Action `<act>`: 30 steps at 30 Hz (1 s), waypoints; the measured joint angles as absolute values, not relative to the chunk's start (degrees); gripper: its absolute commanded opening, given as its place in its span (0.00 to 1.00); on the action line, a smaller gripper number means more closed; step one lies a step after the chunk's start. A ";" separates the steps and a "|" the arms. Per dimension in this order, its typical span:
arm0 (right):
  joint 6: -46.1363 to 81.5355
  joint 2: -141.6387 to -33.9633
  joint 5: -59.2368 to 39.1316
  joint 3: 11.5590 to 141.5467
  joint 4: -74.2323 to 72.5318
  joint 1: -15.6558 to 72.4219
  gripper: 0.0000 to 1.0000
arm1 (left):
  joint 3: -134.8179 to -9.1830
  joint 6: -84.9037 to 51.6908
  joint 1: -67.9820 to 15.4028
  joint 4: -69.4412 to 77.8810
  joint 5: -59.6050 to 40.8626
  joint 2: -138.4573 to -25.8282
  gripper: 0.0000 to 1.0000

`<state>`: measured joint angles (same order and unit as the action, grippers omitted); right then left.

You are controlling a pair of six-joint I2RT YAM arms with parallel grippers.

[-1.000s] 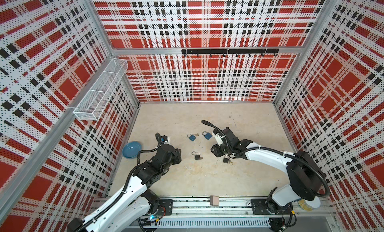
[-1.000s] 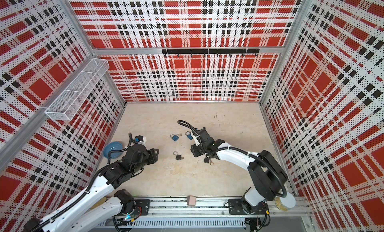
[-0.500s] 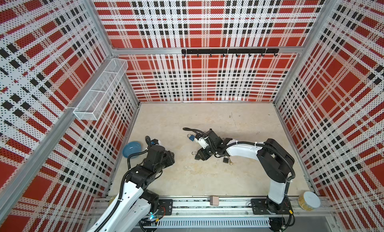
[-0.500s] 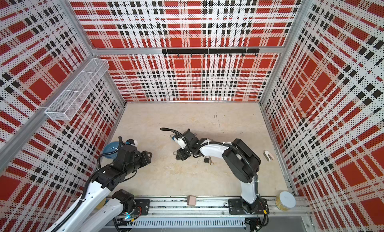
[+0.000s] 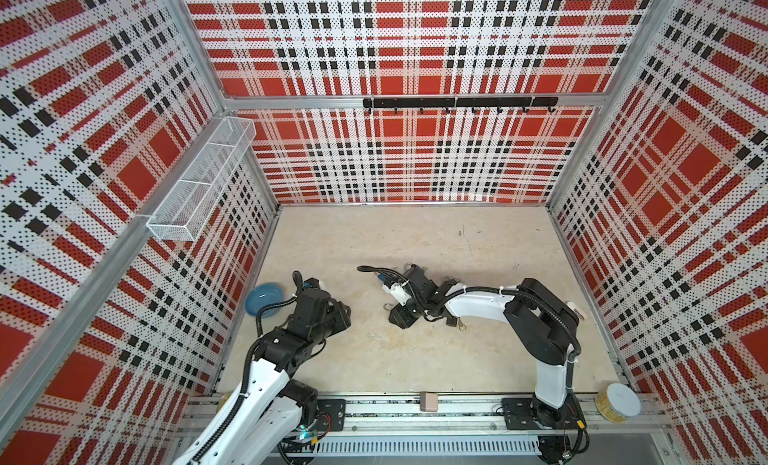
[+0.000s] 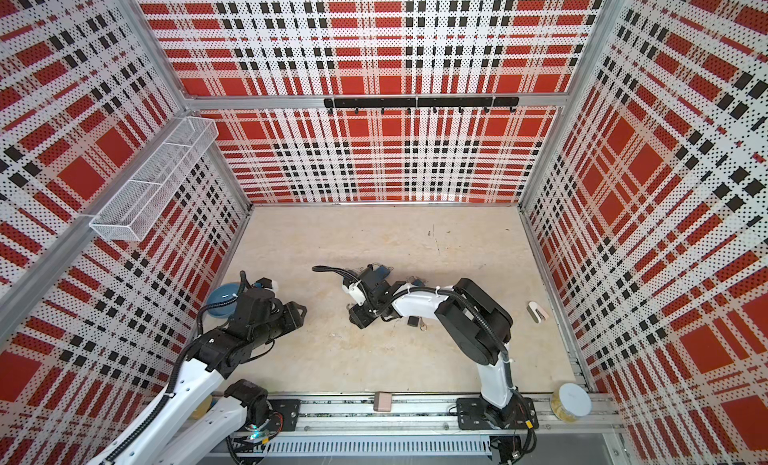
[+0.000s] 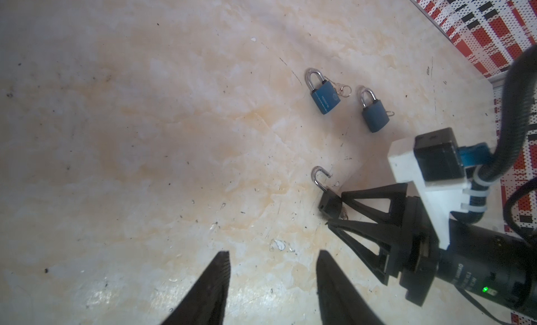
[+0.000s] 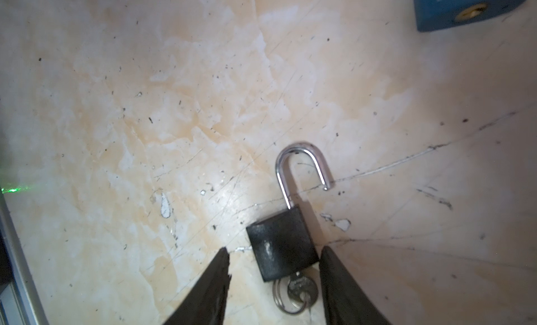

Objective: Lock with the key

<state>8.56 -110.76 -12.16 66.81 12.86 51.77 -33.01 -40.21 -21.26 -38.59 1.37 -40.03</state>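
"Between the fingertips of my right gripper (image 8: pixel 273 249) lies the black padlock (image 8: pixel 280 245). My jaws are about half spread, one finger (image 8: pixel 337 280) just beside its body, nothing clamped."
"Locked?"
"No. Its shackle (image 8: pixel 283 178) is swung out ahead of my tips, and the key (image 8: pixel 299 288) sits in the base, back toward my palm."
"Which step, then?"
"Securing the body, I judge. Next I squeeze squarely, clear of the key, then seat the shackle and turn."
"Your left gripper (image 7: pixel 271 253)?"
"Half spread, empty, hanging well apart."
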 measured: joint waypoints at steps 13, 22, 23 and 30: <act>7.62 -110.93 -4.91 69.38 15.68 54.59 0.51 | -32.82 -40.23 -20.58 -38.11 0.43 -39.57 0.51; 5.65 -113.80 1.15 72.42 17.43 56.75 0.50 | -32.80 -40.23 -20.32 -38.11 0.34 -39.13 0.51; 5.52 -114.10 1.61 72.44 17.63 56.93 0.50 | -32.80 -40.23 -20.21 -38.11 0.34 -39.07 0.51; 4.56 -114.91 4.23 73.41 19.14 57.52 0.40 | -32.80 -40.23 -19.90 -38.13 0.21 -38.74 0.51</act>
<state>4.56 -114.91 4.23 73.41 19.14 57.52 -32.80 -40.23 -19.90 -38.13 0.21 -38.74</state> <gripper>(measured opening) 0.431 0.514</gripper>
